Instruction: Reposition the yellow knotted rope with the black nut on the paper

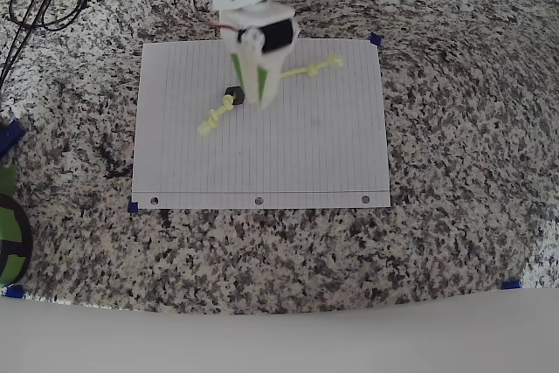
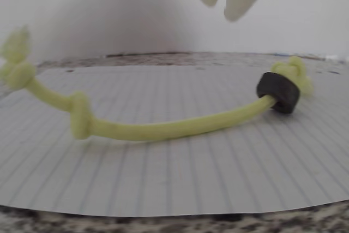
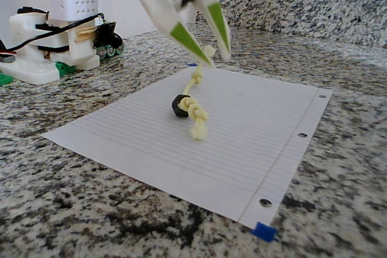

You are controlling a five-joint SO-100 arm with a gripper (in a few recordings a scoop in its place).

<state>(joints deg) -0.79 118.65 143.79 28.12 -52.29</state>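
The yellow knotted rope [image 1: 214, 118] lies diagonally across the upper part of the paper [image 1: 306, 155], its middle hidden under my arm in the overhead view. The black nut [image 1: 233, 93] is threaded on it near the lower-left knot. My gripper [image 1: 265, 98] hangs a little above the rope's middle, open, with nothing between its fingers. In the wrist view the rope [image 2: 163, 130] curves across the paper [image 2: 180, 184], the nut [image 2: 278, 92] sits at the right, and the gripper [image 2: 222, 5] is above it. The fixed view shows the gripper [image 3: 213, 60] above the rope [image 3: 195, 113], nut [image 3: 179, 104] and paper [image 3: 254, 131].
Black cables [image 1: 44, 6] loop at the counter's top-left corner. A green and black object [image 1: 9, 233] sits at the left edge. The arm's base [image 3: 54, 40] stands behind the paper, and a granite backsplash [image 3: 302, 4] rises at the back.
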